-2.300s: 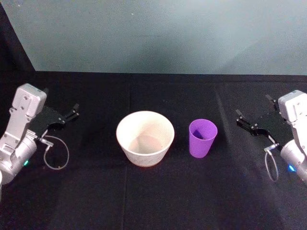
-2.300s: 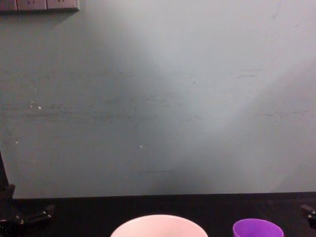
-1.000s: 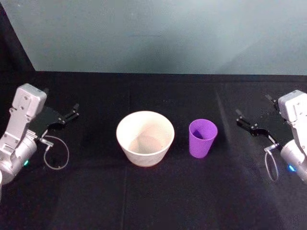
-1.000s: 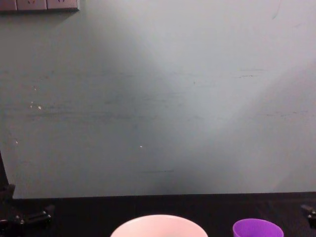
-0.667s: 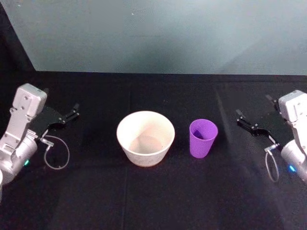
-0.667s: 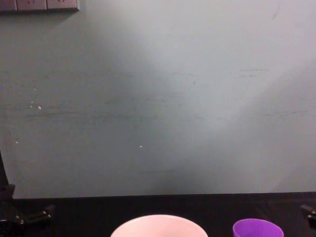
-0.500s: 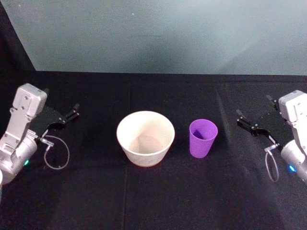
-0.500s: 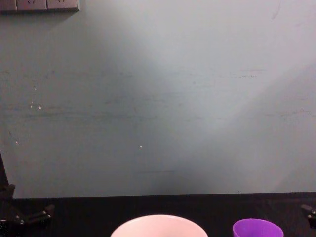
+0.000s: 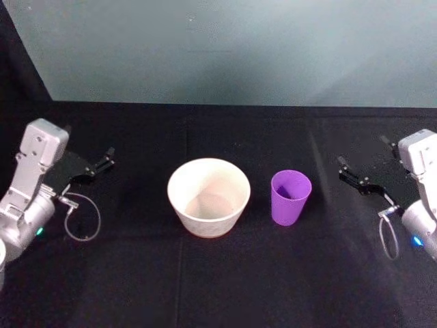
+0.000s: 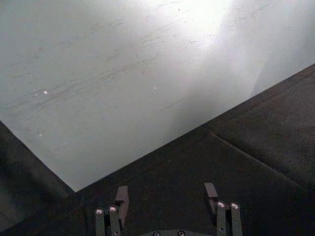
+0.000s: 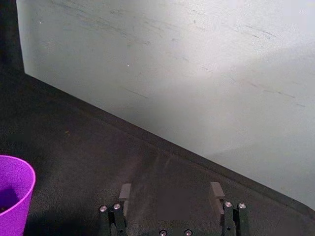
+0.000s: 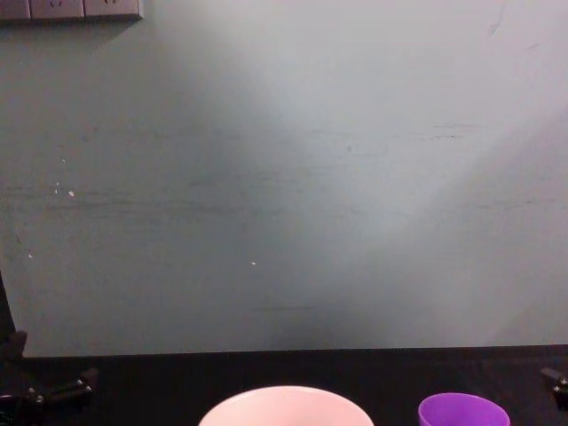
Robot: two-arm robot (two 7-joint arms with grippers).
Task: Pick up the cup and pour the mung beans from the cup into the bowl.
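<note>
The purple cup (image 9: 291, 197) stands upright on the black table, just right of the pale bowl (image 9: 209, 197); their rims also show in the chest view, cup (image 12: 463, 411) and bowl (image 12: 286, 405). A dark patch lies low inside the cup, where the mung beans cannot be made out as grains. My left gripper (image 9: 89, 143) is parked far left of the bowl, open and holding nothing (image 10: 166, 194). My right gripper (image 9: 362, 152) is parked to the right of the cup, open and holding nothing (image 11: 170, 191), with the cup (image 11: 12, 196) off to its side.
Black cloth covers the table (image 9: 218, 273). A grey-green wall (image 9: 225, 48) rises behind its far edge. A cable loop (image 9: 83, 220) hangs by the left wrist and another loop (image 9: 388, 239) by the right wrist.
</note>
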